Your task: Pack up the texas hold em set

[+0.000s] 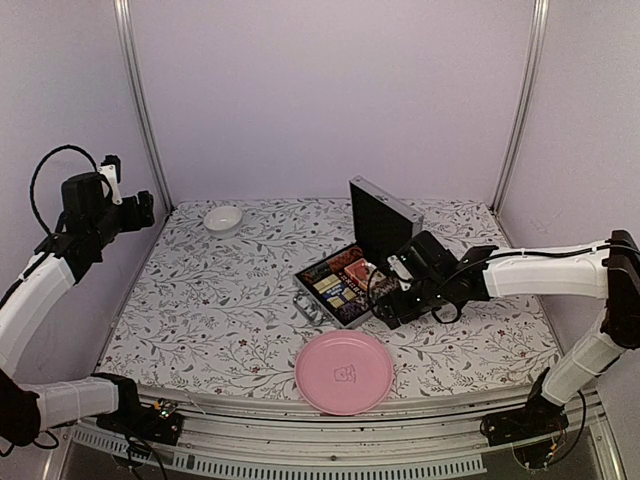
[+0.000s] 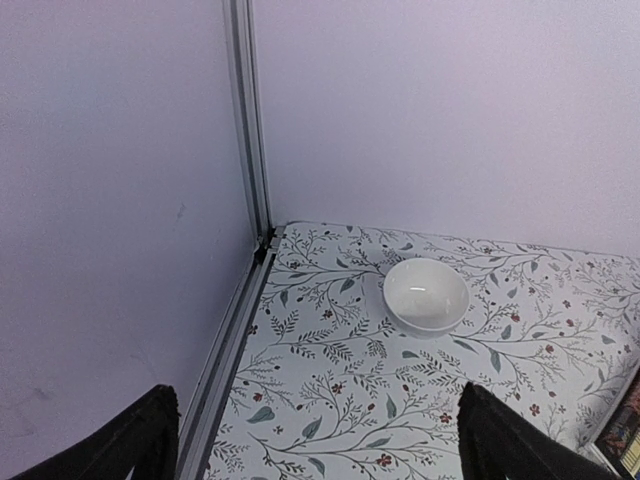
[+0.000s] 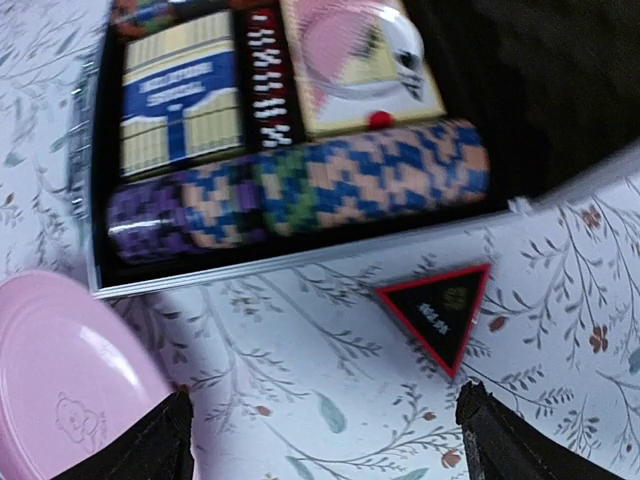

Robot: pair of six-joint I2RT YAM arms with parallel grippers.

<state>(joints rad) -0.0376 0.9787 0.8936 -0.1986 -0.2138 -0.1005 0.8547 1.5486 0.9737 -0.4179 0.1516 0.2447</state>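
- Silver metal case (image 1: 340, 290) lies open on the floral desk (image 1: 200, 300), right of centre. Its black-lined lid (image 1: 385, 215) stands upright at the back.
- Right claw (image 3: 322, 405) hovers low just beside the case's right edge, fingers apart, nothing between them.
- Left claw (image 2: 318, 395) is raised at the far left, well apart from the case. Its fingers are also apart and empty.
- Inside the case are two decks (image 3: 180, 100), with one round button (image 3: 350, 50) lying on the right-hand deck.
- Between the decks runs one strip of dice (image 3: 268, 65), too blurred to count.
- One long row of chips (image 3: 320, 185) fills the side nearest the right claw. A second row may sit at the opposite side, but the wrist view cuts it off.
- Outside the case, one black triangle (image 3: 437, 312) with a red rim lies on the desk, just beside the wall by the chip row. What it is I cannot tell.
- One pink plate (image 1: 344, 372) sits at the front edge and one white bowl (image 2: 425, 293) at the back left.
- Handling, as a judgement: loaded with chips, the case is probably heavy, stiff and smooth enough to slip.
- The lid looks light and free on its hinge, so its top edge is the place to push it down.
- The handle (image 1: 312, 312) suits lifting only once the lid is shut, since loose chips would spill from a tipped case.
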